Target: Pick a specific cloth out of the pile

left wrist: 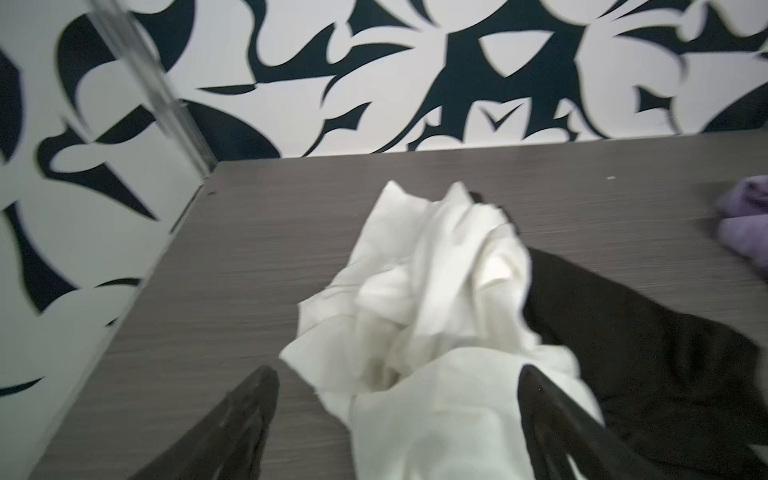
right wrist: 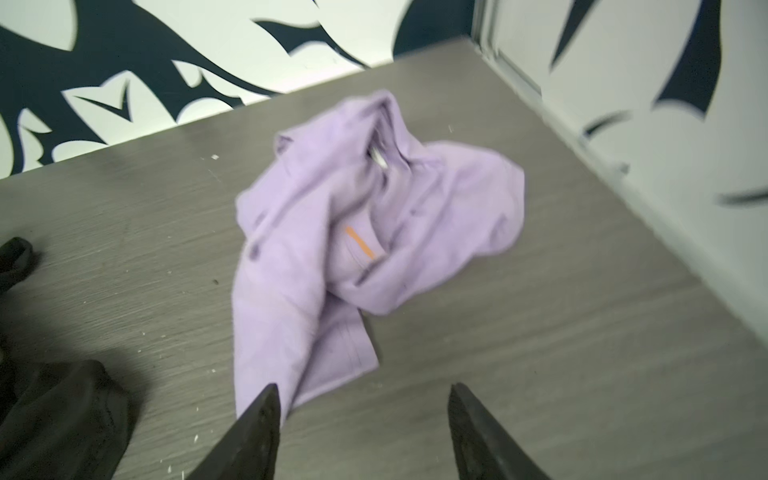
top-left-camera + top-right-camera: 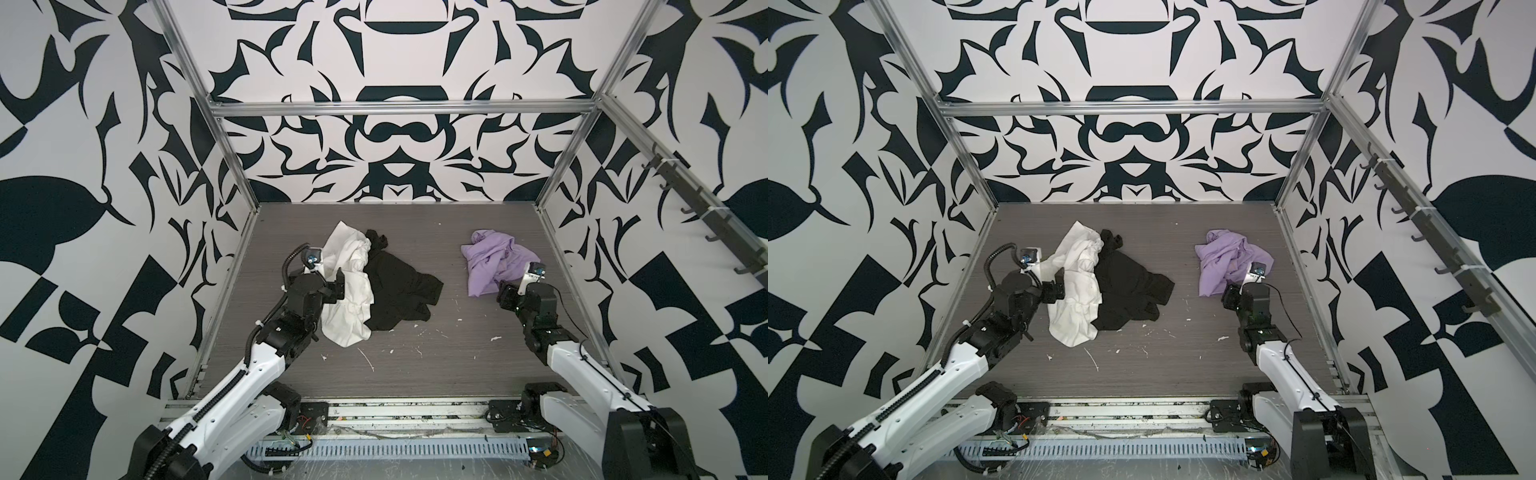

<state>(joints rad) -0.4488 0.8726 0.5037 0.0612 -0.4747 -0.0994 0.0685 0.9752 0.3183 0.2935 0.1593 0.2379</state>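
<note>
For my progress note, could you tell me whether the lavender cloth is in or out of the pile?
Out: the lavender cloth lies crumpled alone, bare table between it and the white cloth and black cloth.

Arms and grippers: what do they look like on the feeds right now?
Both arms have white shells and black joints. The left arm carries ribbed black conduit; the right arm a thin black cable. Fingers are black tapered wedges.

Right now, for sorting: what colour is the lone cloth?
Lavender cloth; clearest in right wrist view.
</note>
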